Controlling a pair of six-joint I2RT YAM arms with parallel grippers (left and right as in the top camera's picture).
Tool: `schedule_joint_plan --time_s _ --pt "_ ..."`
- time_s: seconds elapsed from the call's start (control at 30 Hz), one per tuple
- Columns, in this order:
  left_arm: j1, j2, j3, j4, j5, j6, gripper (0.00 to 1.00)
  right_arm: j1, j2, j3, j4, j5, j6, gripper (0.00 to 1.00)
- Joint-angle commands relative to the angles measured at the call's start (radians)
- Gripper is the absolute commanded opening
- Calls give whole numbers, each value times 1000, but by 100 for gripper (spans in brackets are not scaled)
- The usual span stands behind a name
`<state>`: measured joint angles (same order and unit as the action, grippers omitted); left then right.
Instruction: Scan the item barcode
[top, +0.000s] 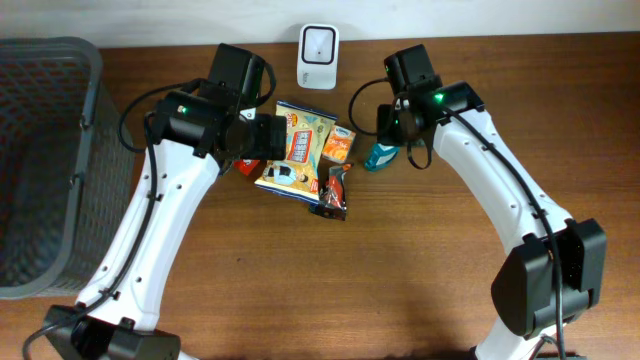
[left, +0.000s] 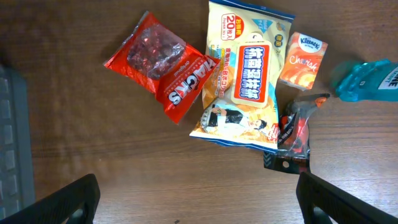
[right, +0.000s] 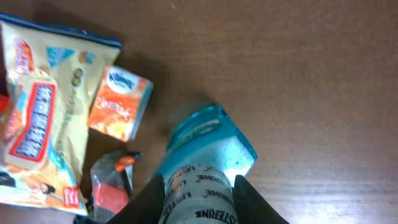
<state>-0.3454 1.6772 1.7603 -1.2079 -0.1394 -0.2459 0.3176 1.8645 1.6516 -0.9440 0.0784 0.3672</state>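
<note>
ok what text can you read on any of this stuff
"HACKS" on the red bag
"20" on the yellow pack; its other print is unreadable
"Kleenex" on the orange pack
"LISTERINE" on the teal bottle
dark packet and white scanner: nothing legible

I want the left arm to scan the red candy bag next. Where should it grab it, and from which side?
Probably from straight above, pinching across the red candy bag at its plump, see-through end, farthest from the yellow snack bag. It lies flat on the table with bare wood either side of that end, while its printed end abuts the yellow bag.
</note>
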Motion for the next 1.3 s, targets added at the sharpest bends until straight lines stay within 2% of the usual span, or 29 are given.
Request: schedule_joint_plan --time_s 0.0,0.23,0.37,0.57,0.77,1.2,1.27 --pt "-1 6 7 2 -7 16 99 1 5 2 -67 13 5 32" --pt "-1 6 7 2 -7 16 99 1 6 -5 -251 13 5 32" --pt "-1 6 7 2 -7 16 99 1 6 -50 -272 13 5 31" --pt "-1 6 7 2 -7 16 99 1 6 -180 -207 13 6 32" --pt "-1 6 7 2 -7 16 99 1 6 -207 -203 30 5 32" --pt "-1 6 7 2 -7 16 99 1 6 -373 -67 43 9 33" --pt "-1 6 7 2 -7 16 99 -5 6 -385 -60 43 9 36"
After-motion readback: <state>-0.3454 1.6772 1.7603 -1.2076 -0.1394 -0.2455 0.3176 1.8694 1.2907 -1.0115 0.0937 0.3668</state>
